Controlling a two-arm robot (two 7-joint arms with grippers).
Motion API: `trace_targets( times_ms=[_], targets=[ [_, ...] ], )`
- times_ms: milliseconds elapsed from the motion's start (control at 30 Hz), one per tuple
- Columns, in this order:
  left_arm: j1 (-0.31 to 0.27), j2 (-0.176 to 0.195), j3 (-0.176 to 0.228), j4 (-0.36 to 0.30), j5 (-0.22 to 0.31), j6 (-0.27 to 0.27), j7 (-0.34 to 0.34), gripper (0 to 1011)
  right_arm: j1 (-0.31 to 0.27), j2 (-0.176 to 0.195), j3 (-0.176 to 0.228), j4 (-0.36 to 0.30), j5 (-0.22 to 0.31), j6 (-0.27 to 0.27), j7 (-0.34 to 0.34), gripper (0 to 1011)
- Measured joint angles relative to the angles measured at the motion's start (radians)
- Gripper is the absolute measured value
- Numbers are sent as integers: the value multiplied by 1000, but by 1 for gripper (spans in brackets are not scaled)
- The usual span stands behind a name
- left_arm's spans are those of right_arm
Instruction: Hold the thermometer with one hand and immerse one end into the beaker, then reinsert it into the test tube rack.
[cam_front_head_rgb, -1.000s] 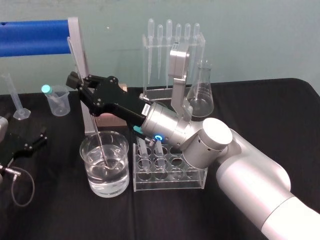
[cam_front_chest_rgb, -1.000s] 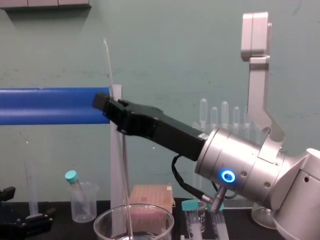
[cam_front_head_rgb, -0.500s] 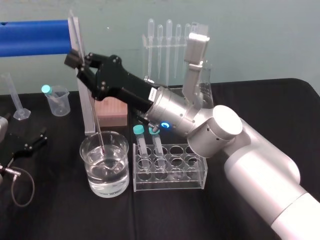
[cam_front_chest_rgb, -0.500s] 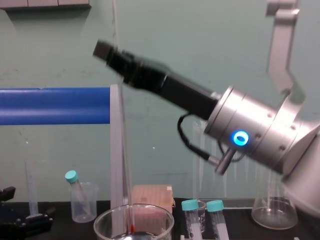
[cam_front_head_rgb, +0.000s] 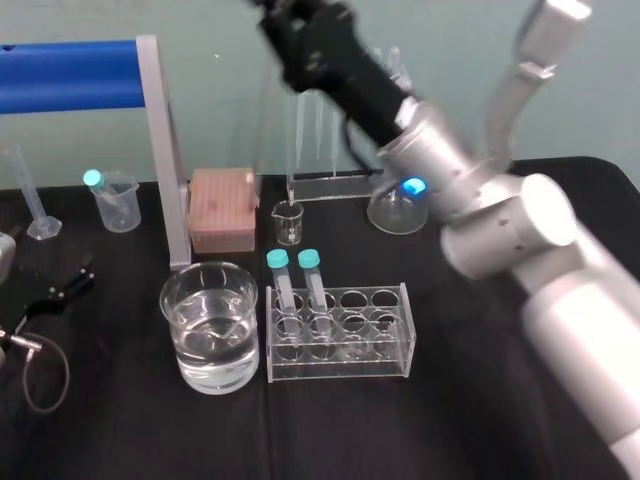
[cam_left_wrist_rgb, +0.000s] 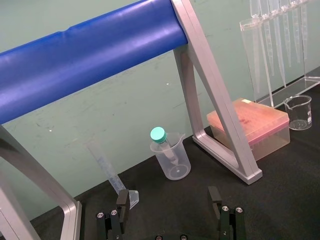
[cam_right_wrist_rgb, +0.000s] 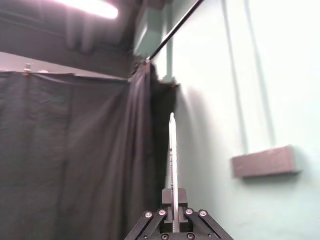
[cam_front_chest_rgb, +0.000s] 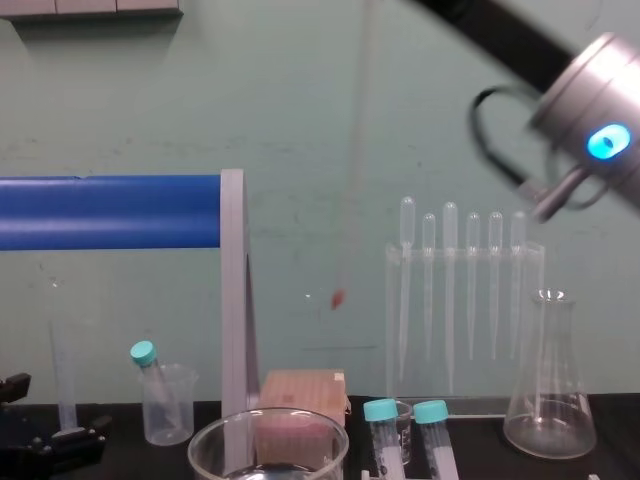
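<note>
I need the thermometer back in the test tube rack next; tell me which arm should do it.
Right. The right gripper is clamped on the thermometer, held high in the air, and is nearer the test tube rack. The left gripper sits open and empty, low at the far left.

Silver cylindrical arm (cam_front_head_rgb: 520, 235), glowing blue ring (cam_front_chest_rgb: 603, 141), black right gripper (cam_right_wrist_rgb: 174, 197)

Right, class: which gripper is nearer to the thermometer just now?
Right. The right gripper is shut on the thermometer, holding it high above the table. The left gripper is held open above the table on the robot's left, well away from it.
</note>
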Motion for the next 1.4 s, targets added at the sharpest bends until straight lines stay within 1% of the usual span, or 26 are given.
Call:
trace_targets(
  times_ms=[33,67,100,133,167,267,300,400,433,467,500,533,600,767,967,1200,1400],
  targets=[
    [0,0,0,0,0,0,0,1008,-14,19,20,-34,-10,-8,-29,56],
    [0,0,0,0,0,0,0,1008,-23,30,31,-55,-17,-11,-44,56],
    [0,0,0,0,0,0,0,1008,-43,52,53,-95,-35,-15,-78,56],
    [0,0,0,0,0,0,0,1008,-55,65,64,-115,-46,-15,-97,56],
    [0,0,0,0,0,0,0,1008,-79,88,86,-156,-66,-14,-132,56],
    [0,0,0,0,0,0,0,1008,-115,120,114,-209,-92,-1,-174,56],
    [0,0,0,0,0,0,0,1008,-142,139,132,-239,-106,11,-199,56],
    [0,0,0,0,0,0,0,1008,-182,162,156,-281,-120,28,-227,56],
    [0,0,0,0,0,0,0,1008,-207,175,169,-301,-125,40,-238,56],
    [0,0,0,0,0,0,0,1008,-218,179,174,-309,-126,45,-242,57],
    [0,0,0,0,0,0,0,1008,-242,187,181,-321,-127,54,-247,56],
    [0,0,0,0,0,0,0,1008,-242,187,181,-321,-127,54,-247,56],
    [0,0,0,0,0,0,0,1008,-276,196,191,-336,-126,66,-252,56],
    [0,0,0,0,0,0,0,1008,-320,205,206,-344,-124,78,-258,56],
    [0,0,0,0,0,0,0,1008,-355,210,221,-330,-120,81,-259,56],
    [0,0,0,0,0,0,0,1008,-367,200,226,-281,-121,69,-251,56],
    [0,0,0,0,0,0,0,1008,-336,185,213,-217,-123,55,-216,56]
  ],
)
